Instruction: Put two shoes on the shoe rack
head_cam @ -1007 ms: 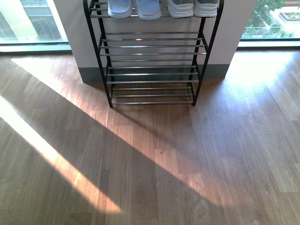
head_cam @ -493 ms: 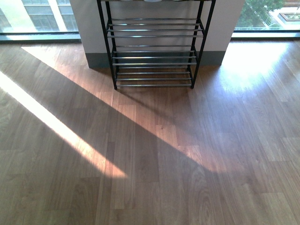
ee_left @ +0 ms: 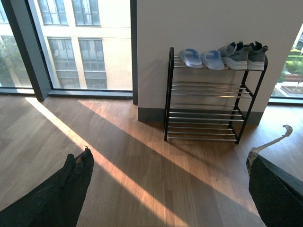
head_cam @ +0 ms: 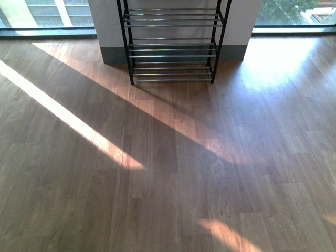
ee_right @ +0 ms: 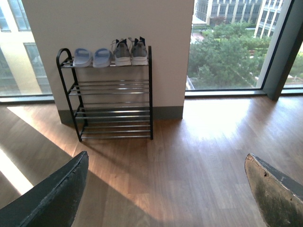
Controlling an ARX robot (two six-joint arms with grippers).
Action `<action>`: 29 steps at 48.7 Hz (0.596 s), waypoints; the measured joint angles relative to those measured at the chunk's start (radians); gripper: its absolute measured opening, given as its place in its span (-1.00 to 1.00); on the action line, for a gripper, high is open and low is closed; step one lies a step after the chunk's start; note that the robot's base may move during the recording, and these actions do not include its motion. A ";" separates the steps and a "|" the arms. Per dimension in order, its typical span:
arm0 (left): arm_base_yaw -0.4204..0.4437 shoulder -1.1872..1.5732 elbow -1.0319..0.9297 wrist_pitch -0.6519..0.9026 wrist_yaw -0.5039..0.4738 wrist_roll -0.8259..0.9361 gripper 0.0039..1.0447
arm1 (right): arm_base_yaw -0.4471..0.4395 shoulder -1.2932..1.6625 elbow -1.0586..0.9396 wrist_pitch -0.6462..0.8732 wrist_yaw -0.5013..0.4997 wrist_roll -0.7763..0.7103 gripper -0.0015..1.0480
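Fingers of the left gripper (ee_left: 165, 189) are seen spread wide at the lower corners of the left wrist view, with nothing between them. The right gripper (ee_right: 165, 189) is likewise held wide apart and empty in the right wrist view. Neither arm is shown in the front view.

Beyond the grippers, bare wooden floor (head_cam: 168, 173) crossed by bands of sunlight is seen, and the shoe rack (ee_left: 208, 101) is set well apart from both grippers, against a pale wall between large windows. On its top tier, 4 shoes are lined up: the 2 pale blue slides (ee_left: 201, 57) toward one end and the 2 grey sneakers (ee_left: 242, 54) beside them, heels facing out into the room. The same row is shown in the right wrist view, slides (ee_right: 92, 56) next to sneakers (ee_right: 127, 51). The 3 lower tiers are seen to hold nothing. In the front view only the lower tiers of the rack (head_cam: 172, 47) are caught; the top tier is cut off.

The placing is judged to be done, so the step in hand is taken to be a retreat. It is best carried out with both grippers kept open and well clear of the rack frame, so that the seated shoes are not knocked or dragged off the thin bars.
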 joint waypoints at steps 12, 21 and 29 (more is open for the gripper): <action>0.000 0.000 0.000 0.000 0.000 0.000 0.83 | 0.000 0.000 0.000 0.000 0.000 0.000 0.82; 0.000 0.000 0.000 0.000 -0.002 0.000 0.83 | 0.000 -0.001 0.000 0.001 -0.002 0.000 0.82; 0.000 0.000 0.000 0.000 0.000 0.000 0.83 | 0.000 0.000 0.000 0.001 -0.001 0.000 0.82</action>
